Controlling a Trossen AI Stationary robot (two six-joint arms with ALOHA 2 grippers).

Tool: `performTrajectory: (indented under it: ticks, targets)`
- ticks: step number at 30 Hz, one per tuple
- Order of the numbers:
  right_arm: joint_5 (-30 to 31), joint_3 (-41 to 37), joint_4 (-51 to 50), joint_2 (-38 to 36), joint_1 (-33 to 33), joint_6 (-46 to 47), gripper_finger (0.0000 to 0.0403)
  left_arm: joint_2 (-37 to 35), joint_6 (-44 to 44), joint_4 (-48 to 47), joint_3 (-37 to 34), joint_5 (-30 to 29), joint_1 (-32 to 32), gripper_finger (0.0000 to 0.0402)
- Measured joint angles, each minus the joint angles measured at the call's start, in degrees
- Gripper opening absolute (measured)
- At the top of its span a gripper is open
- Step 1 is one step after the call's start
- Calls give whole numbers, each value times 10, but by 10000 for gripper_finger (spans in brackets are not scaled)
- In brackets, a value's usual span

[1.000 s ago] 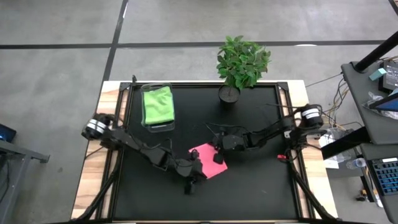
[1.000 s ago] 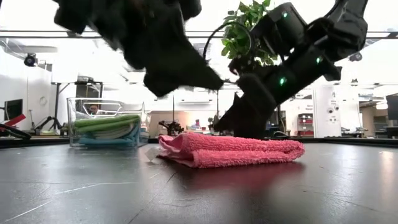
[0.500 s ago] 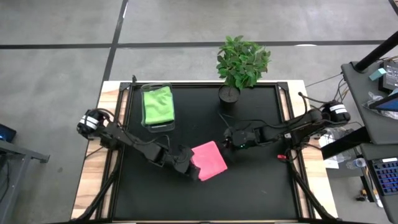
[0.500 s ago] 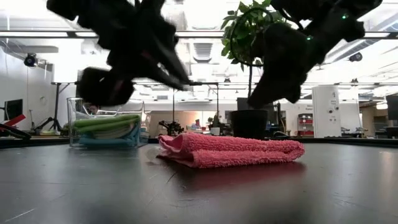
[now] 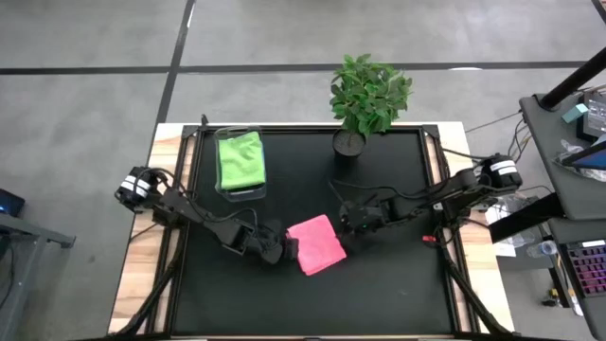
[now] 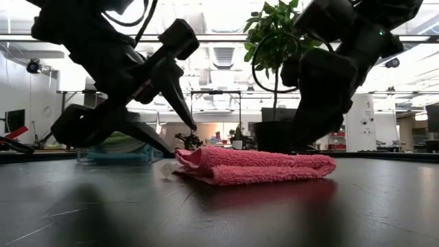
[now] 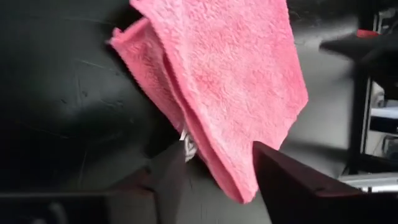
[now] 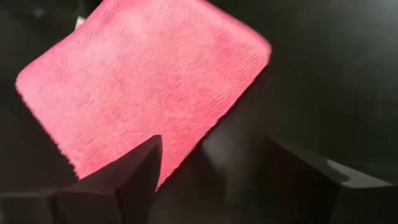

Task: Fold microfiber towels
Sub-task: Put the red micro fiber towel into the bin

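Observation:
A pink microfiber towel [image 5: 317, 244] lies folded flat on the black table, its stacked layers and a small white tag [image 7: 188, 147] showing at one edge. My left gripper [image 5: 282, 249] is low at the towel's left side and open. Its two fingers stand on either side of a towel corner [image 7: 239, 186], and no touch shows. My right gripper [image 5: 347, 225] is open just off the towel's far right edge [image 8: 224, 118], with nothing between its fingers. A lime green towel [image 5: 240, 159] lies folded in the clear bin [image 5: 254, 192].
A potted plant [image 5: 367, 95] stands at the table's far edge, behind my right gripper. The clear bin sits at the far left. Bare black tabletop [image 5: 379, 294] stretches from the pink towel to the near edge.
My right gripper has come off the pink towel's top, drawn back toward the table's right edge, then returned a little. My left gripper has swung from the towel's near edge to its left side, sunk low and opened. The towel stays folded where it was.

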Motion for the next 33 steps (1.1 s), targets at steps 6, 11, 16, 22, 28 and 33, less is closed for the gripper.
performTrajectory:
  ticks: [6,11,16,22,28,33]
  targets:
    - [-22,7,17,22,0,10,314,17,-5,0,1,-17,0,234]
    - [-23,13,18,35,-3,8,328,49,-18,40,8,-21,0,250]
    - [-40,12,39,49,-10,-4,329,69,-19,84,9,-23,4,251]
    - [-86,11,88,76,-14,-13,329,76,-19,84,17,-26,9,251]
    - [-130,12,145,102,-19,-13,329,85,-19,87,20,-30,11,251]
    - [-157,12,197,119,-21,-12,326,99,-19,90,27,-32,14,251]
